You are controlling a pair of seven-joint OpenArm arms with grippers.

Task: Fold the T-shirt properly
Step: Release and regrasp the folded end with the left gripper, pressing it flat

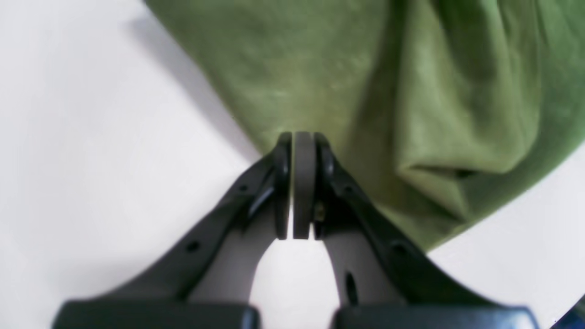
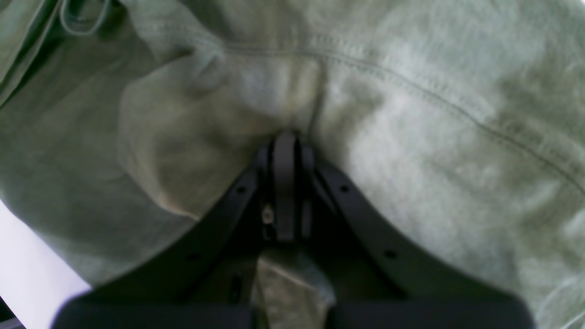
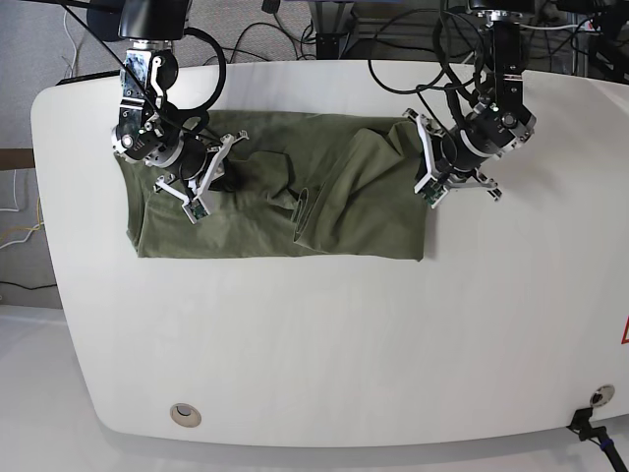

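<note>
The T-shirt [image 3: 324, 211] is green & lies spread on the white table [image 3: 324, 344], near the far edge, w/ lots of bumps & folds in the middle. My left pincer [image 1: 303, 137] is at the shirt's edge on the right side of the base view. Its two pads are pressed tight together & the tips touch the green cloth right at its border, so it looks like I pinch the shirt there. From my left wrist cam I see white table on one side & a big rolled fold of cloth on the other. My right pincer [image 2: 285, 137] is on the other end of the shirt, left side of the base view. It is squeezed tight too, pads together, & the tips dig into the cloth where it puckers up. A stitched seam [image 2: 411, 91] runs just past the tips. Some cloth also sits under the pincer, btw the two black arms. Black cables [image 3: 423, 59] hang behind the table. A small round hole [image 3: 183, 414] sits near the front edge.
</note>
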